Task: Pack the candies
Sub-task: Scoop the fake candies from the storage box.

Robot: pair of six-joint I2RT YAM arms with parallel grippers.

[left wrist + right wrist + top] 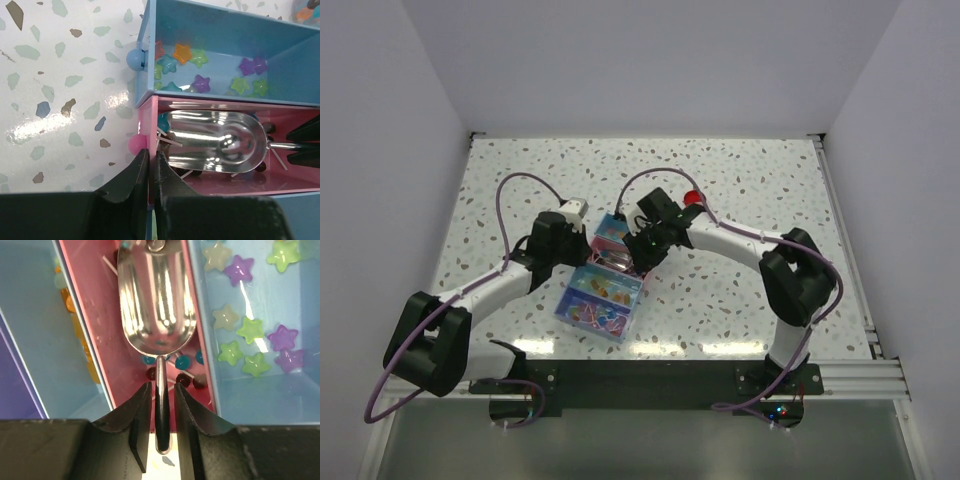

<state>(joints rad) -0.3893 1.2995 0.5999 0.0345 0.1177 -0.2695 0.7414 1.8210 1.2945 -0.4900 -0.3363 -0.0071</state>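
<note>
You have the speckled counter (750,180) under both arms. The left arm (490,290) and right arm (740,240) meet at a cluster of boxes near its middle. Nearest the bases sits a clear blue compartment box (560,308) with mixed-colour candies (600,300) in it. Behind it are a blue drawer (225,35) and a pink drawer (225,185), side by side and touching.

Your left jaws are closed almost together at the front edge of the pink drawer, just beside its round pink knob (136,145). They pinch the drawer's wall.

Your right jaws stand slightly parted on either side of the handle of a metal scoop (215,140), with a thin gap showing on each side. The scoop lies in the pink drawer, bowl pointing away from the right wrist.

Star-shaped candies in orange, green, purple and teal lie scattered on the blue drawer's floor. Small round dark and teal sweets (182,362) sit under and around the scoop.
</note>
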